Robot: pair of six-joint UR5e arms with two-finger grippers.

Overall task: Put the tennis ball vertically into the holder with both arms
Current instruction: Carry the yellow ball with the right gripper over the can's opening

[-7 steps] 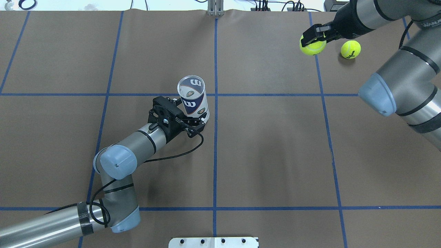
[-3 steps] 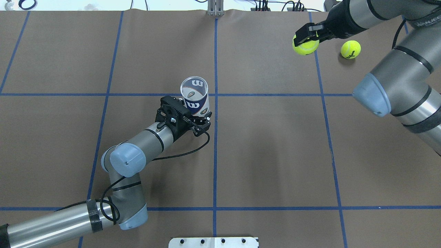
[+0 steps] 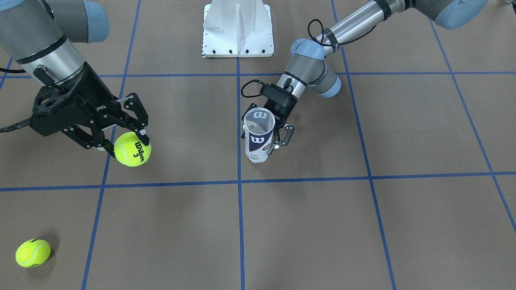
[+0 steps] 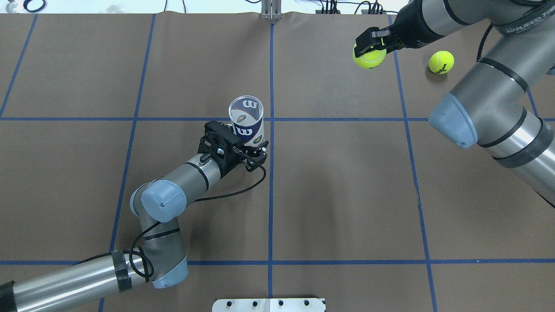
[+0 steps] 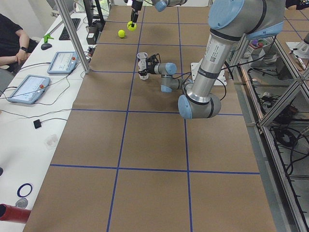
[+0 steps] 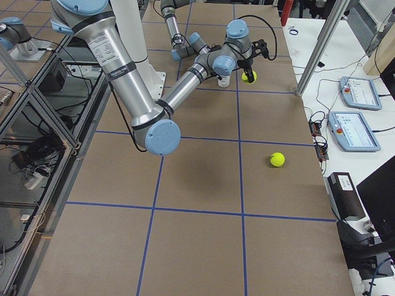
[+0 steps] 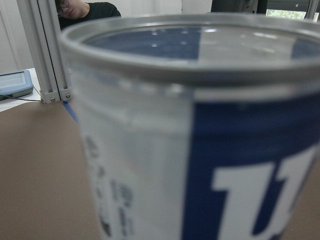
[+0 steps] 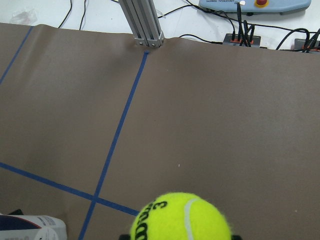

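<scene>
The holder point(image 4: 246, 125) is a clear can with a navy and white "W" label. It stands upright near the table's centre with its open mouth up, and nothing shows inside it. My left gripper point(image 4: 255, 149) is open around its lower part; the can also shows in the front view point(image 3: 259, 137) and fills the left wrist view point(image 7: 200, 150). My right gripper point(image 4: 368, 48) is shut on a yellow tennis ball point(image 4: 369, 58) and holds it above the table at the far right, well away from the holder. The ball shows in the front view point(image 3: 132, 149) and the right wrist view point(image 8: 181, 220).
A second tennis ball point(image 4: 441, 62) lies on the table at the far right, also seen in the front view point(image 3: 33, 253). The white pedestal base point(image 3: 238, 28) stands at the robot's edge. Blue tape lines cross the brown table cover. Tablets and cables lie beyond the far edge.
My right gripper has carried the ball leftward, toward the table's middle. My left arm has shifted the holder slightly right and stood it more upright.
</scene>
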